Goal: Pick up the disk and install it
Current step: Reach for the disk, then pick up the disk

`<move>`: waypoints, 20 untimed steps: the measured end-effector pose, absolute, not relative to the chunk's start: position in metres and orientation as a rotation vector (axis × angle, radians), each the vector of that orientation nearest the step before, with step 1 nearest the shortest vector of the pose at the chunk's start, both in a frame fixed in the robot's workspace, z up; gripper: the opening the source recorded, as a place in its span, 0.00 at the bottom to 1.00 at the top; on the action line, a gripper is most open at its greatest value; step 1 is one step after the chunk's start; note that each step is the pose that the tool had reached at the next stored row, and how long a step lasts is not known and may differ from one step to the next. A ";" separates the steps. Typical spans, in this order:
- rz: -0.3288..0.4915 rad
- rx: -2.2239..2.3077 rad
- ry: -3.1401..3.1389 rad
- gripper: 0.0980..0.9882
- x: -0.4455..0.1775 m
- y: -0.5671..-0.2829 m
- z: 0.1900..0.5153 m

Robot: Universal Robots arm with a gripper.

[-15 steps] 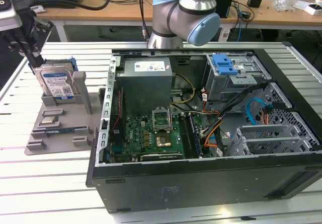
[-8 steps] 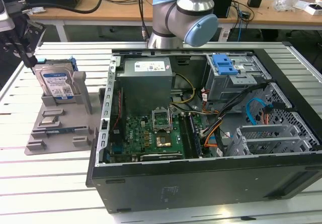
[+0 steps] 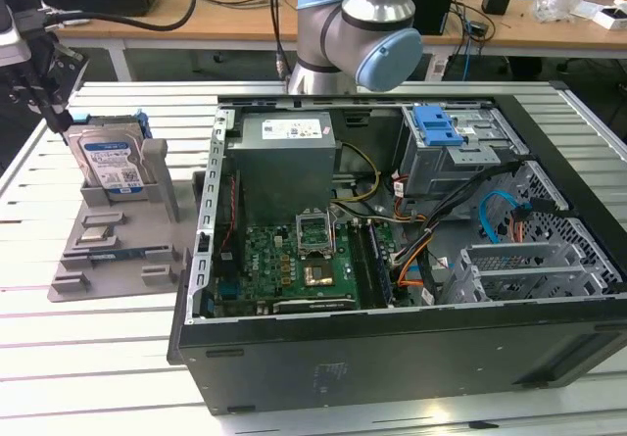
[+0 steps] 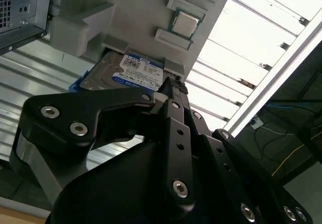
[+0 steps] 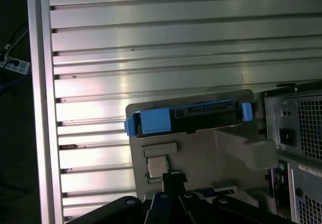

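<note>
One gripper: the black two-fingered gripper (image 3: 61, 122) hangs at the exterior view's far left, above the left edge of the slatted aluminium table (image 3: 294, 411).
Grip: in both wrist views the fingers are drawn together into one narrow tip, with nothing between them.
Disk: the flat silver-grey hard disk (image 3: 110, 162), with a white-and-blue label and a blue plastic carrier frame, stands on edge in a slot of the grey plastic holder (image 3: 108, 255) near the table's left edge.
Disk facing: its label side faces the exterior camera. In the first wrist view the disk (image 5: 191, 114) shows as a long thin blue-framed strip.
Key relation: the disk lies just to the exterior view's right of the gripper tip and a little below it. The tip is near the disk's upper corner, and I judge the two to be apart rather than touching.
Long axis: the upper edge runs along the holder's back wall, roughly parallel to the table's far edge.
Alignment: judging from the first wrist view, the tip is off to the label side of that edge, not over it.
Task state: the disk is not yet picked up.
Computer case: the open black tower case (image 3: 392, 358) lies on its side to the holder's right, filling the table's middle.
Inside, left: the large grey boxy power supply (image 3: 284, 157) sits at the case's far left corner.
Inside, right: the blue plastic latch (image 3: 437, 124) tops the bare metal drive cage (image 3: 460, 162) at the far right corner, well apart from the disk.
</note>
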State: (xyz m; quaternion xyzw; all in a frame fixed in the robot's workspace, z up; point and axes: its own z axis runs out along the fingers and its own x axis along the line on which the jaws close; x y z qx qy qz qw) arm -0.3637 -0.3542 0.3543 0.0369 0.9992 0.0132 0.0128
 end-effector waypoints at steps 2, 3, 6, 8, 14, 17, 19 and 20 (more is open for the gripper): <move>0.040 0.115 3.114 0.01 -0.365 -0.353 0.354; 0.041 0.115 3.114 0.01 -0.365 -0.353 0.354; 0.041 0.115 3.114 0.01 -0.366 -0.353 0.354; 0.040 0.115 3.114 0.01 -0.366 -0.353 0.354; 0.042 -0.038 3.117 0.01 -0.366 -0.353 0.354; 0.045 -0.220 3.111 0.01 -0.366 -0.353 0.354; 0.046 -0.373 3.098 0.01 -0.366 -0.353 0.354; 0.047 -0.411 3.093 0.01 -0.366 -0.353 0.354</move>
